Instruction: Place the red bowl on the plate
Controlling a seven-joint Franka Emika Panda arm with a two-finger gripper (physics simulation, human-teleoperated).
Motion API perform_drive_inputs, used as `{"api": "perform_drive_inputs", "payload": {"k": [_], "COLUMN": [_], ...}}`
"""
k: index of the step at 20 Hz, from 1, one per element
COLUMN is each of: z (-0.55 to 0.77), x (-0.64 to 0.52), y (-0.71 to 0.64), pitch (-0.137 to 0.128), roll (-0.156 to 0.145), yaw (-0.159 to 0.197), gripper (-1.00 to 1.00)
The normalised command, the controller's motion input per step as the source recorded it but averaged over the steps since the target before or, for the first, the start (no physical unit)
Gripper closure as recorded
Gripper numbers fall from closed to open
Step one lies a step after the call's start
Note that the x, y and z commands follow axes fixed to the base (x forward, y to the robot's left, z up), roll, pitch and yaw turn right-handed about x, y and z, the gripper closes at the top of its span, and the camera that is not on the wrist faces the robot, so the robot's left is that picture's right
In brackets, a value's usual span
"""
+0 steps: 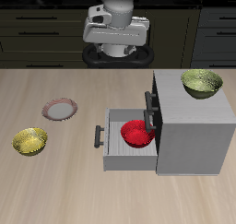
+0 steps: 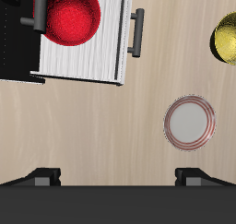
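Observation:
The red bowl [image 1: 136, 134] sits in the open drawer [image 1: 115, 147] of a grey cabinet; it also shows in the wrist view [image 2: 72, 14]. The plate [image 1: 60, 109], with a reddish-brown rim and pale centre, lies on the table away from the cabinet, and shows in the wrist view [image 2: 190, 123]. My gripper [image 1: 117, 54] hangs high above the table's back part, far from the bowl and the plate. Its fingertips [image 2: 42, 176] stand wide apart with nothing between them.
The grey cabinet [image 1: 194, 126] stands on the table with a yellow-green bowl [image 1: 202, 83] on its top. Another yellow-green bowl [image 1: 29, 141] sits near the plate, toward the front edge. The drawer handle [image 1: 99, 136] sticks out toward the plate.

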Motion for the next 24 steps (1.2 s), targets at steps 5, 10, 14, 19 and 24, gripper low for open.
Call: {"api": "perform_drive_inputs", "payload": {"k": [5, 10, 14, 19, 24], "z": [0.01, -0.04, -0.07, -0.07, -0.03], "x": [0.35, 0.36, 0.43, 0.30, 0.26], "y": [-0.12, -0.17, -0.07, -0.03, -0.04], "pitch": [-0.031, 0.010, -0.041, 0.017, 0.010], "roll": [-0.033, -0.028, -0.013, 0.020, -0.010], "yaw": [0.062, 0.023, 0.069, -0.012, 0.006], "gripper": [-1.00, -1.00, -1.00, -1.00, -1.00]}}
